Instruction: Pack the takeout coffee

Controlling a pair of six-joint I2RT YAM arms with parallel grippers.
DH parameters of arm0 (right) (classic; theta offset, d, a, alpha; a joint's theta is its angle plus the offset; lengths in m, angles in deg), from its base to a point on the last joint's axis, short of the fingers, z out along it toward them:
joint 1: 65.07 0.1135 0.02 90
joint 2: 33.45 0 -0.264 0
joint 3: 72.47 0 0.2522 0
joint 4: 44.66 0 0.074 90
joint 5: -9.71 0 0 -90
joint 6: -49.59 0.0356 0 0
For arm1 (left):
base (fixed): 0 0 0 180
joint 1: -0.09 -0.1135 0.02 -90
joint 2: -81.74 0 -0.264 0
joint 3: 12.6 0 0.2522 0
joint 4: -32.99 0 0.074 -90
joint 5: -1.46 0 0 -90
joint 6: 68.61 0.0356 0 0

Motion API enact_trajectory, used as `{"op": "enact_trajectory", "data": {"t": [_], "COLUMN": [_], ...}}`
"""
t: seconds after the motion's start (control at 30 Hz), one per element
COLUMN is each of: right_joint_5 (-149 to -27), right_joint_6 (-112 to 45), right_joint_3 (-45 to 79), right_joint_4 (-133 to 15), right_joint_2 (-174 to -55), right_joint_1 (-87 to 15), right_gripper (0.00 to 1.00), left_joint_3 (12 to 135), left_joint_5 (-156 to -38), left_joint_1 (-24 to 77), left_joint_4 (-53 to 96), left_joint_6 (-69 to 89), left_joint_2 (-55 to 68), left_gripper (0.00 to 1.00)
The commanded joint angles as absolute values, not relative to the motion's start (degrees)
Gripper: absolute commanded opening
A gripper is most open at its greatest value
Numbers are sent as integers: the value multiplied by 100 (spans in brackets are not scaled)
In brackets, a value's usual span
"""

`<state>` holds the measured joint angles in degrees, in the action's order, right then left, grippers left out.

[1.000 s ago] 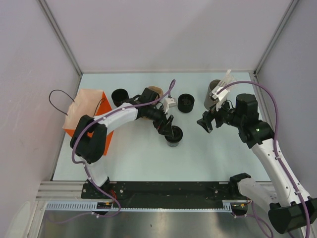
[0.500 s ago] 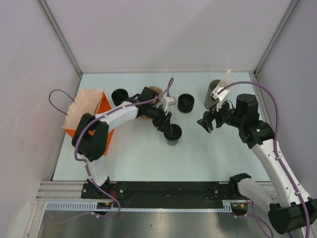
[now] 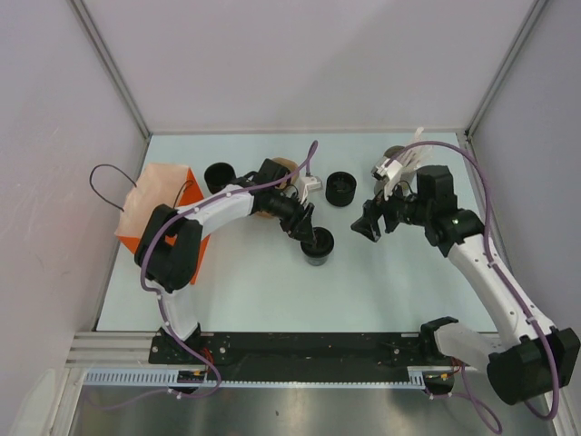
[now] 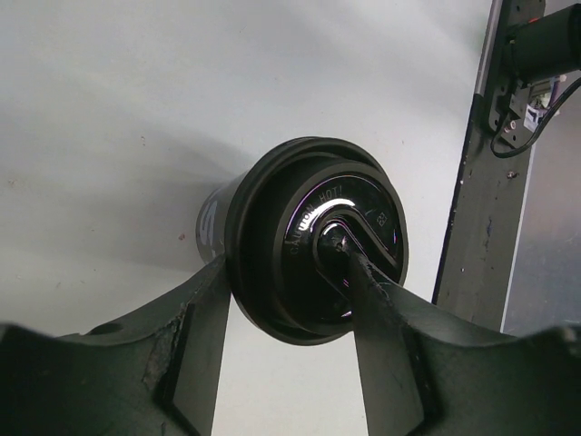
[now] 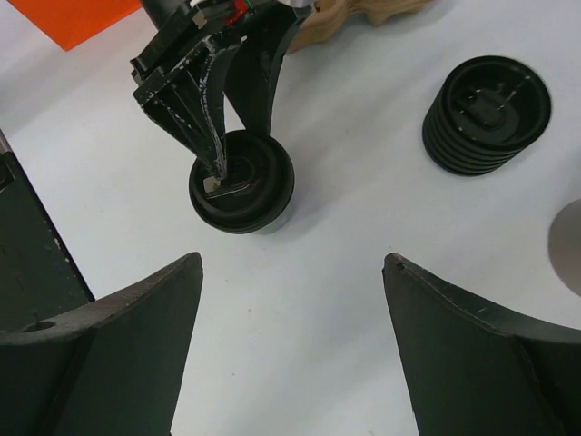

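My left gripper (image 3: 313, 238) straddles the takeout coffee (image 3: 320, 251) mid-table, one finger at its 9 o'clock wall and the other across the lid (image 4: 281, 218), clamped or not I cannot tell, and squeezing this off-centre could tip it.

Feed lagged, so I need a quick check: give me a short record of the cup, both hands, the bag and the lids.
cup: upright on the table, lid on
left hand: at the cup, one finger beside its wall, the other across the lid; grip not certain
right hand: open, empty, right of the cup, facing it
bag: orange, at the left edge, apart from the cup
lid stack: beyond the cup, untouched
packed: not yet
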<state>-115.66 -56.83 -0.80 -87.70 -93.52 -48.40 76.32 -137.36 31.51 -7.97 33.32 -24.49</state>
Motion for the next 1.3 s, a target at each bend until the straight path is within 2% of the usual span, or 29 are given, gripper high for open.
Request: {"op": "enact_trajectory", "data": {"t": [0.0,0.07,0.4,0.7,1.27], "right_joint_5": [-11887,-12054,-12652,-12828,-12889], "right_joint_6": [-5298,-5228,-4832,-4656,-4340], "right_joint_3": [-105,-114,-114,-105,9], "right_joint_4": [-8321,-8198,-7873,-7706,-7406], "right_joint_2": [-9768,-9918,-11087,-11764,-12406], "right_joint_1": [-4723,-4697,-4723,-4758,-4653], "right_gripper": [83,81,41,32,29], "left_joint_3": [7614,7596,7376,7200,6998], "left_joint_5": [-13425,-13398,-13240,-13100,-12994], "left_joint_1": [3147,3147,3147,3156,3156], "left_joint_4": [-845,-828,-635,-459,-336], "left_joint_6": [3493,3502,3537,3555,3660], "left_joint_2": [-2671,-2706,-2654,-2619,-2487], "left_gripper": [55,56,56,55,55]}}
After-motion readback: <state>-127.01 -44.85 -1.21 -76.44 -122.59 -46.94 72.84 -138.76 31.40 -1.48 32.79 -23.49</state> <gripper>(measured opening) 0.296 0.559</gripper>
